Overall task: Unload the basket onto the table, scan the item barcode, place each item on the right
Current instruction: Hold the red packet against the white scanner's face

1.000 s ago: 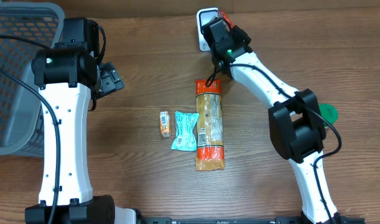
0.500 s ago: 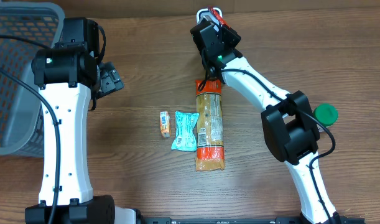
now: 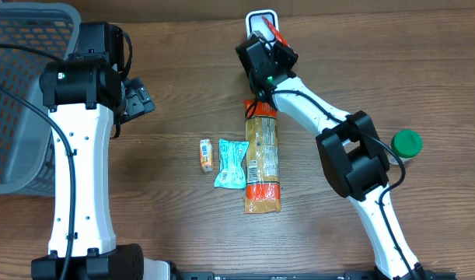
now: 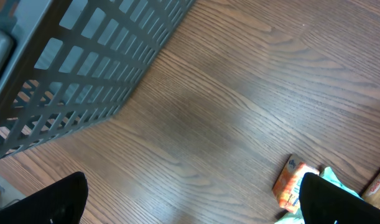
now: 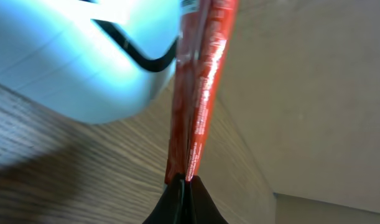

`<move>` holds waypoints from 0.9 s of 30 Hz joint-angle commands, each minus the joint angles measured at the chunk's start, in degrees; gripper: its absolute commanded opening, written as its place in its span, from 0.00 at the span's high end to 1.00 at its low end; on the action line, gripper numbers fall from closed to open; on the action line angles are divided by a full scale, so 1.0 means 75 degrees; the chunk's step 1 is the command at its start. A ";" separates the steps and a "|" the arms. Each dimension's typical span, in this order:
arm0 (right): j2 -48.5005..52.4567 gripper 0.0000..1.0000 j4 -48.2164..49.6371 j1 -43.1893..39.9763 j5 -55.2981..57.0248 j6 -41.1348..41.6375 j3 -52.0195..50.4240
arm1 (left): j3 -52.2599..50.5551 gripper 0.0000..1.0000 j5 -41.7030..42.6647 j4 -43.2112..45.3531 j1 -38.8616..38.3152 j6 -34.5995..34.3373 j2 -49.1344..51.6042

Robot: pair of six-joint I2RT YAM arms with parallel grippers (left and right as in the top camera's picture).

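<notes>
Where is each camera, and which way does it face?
Overhead: fixed above the wooden table, looking straight down; both white arms show.
Left wrist: on the left arm, facing the table; tips of the open left gripper show.
Right wrist: on the right arm, facing the white scanner; shut right gripper pinches a thin red packet.
Shared: overhead and left wrist show the grey mesh basket and small orange packet.

The basket [image 3: 12, 93] stands left, the long packet [image 3: 263, 163] centre, the scanner [image 3: 260, 17] behind it.

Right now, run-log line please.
right fingers shut on red packet | packet by scanner | left fingers open, beside basket
</notes>
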 commanded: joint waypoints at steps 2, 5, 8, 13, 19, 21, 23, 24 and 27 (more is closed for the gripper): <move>0.0009 0.96 -0.0131 0.0079 -0.0117 -0.0119 0.0093 | 0.0035 0.00 -0.0096 -0.0015 0.0020 0.0140 0.0061; 0.0009 0.96 -0.0510 0.0079 -0.0449 -0.0111 0.0093 | 0.0035 0.00 -0.0096 -0.0015 0.0020 0.0140 0.0061; 0.0009 0.96 -0.0583 0.0076 -0.0539 -0.0114 0.0073 | 0.0035 0.00 -0.0096 -0.0015 0.0020 0.0140 0.0061; 0.0009 0.96 -0.0583 0.0079 -0.0600 -0.0178 0.0076 | 0.0035 0.00 -0.0096 -0.0015 0.0020 0.0140 0.0061; -0.0038 0.96 -0.0516 0.0064 -0.0644 -0.0510 0.0076 | 0.0035 0.01 -0.0096 -0.0015 0.0020 0.0140 0.0061; -0.0099 0.96 -0.0519 0.0064 -0.0647 -0.0501 0.0076 | 0.0035 0.01 -0.0096 -0.0015 0.0020 0.0140 0.0061; -0.0169 0.96 -0.0522 0.0064 -0.0644 -0.0449 0.0076 | 0.0035 0.00 -0.0096 -0.0015 0.0020 0.0140 0.0061; -0.0189 0.96 -0.0522 0.0061 -0.0647 -0.0414 0.0076 | 0.0035 0.00 -0.0096 -0.0015 0.0020 0.0140 0.0061; -0.0300 0.96 -0.0513 0.0047 -0.0656 -0.0105 0.0076 | 0.0035 0.00 -0.0096 -0.0015 0.0020 0.0140 0.0061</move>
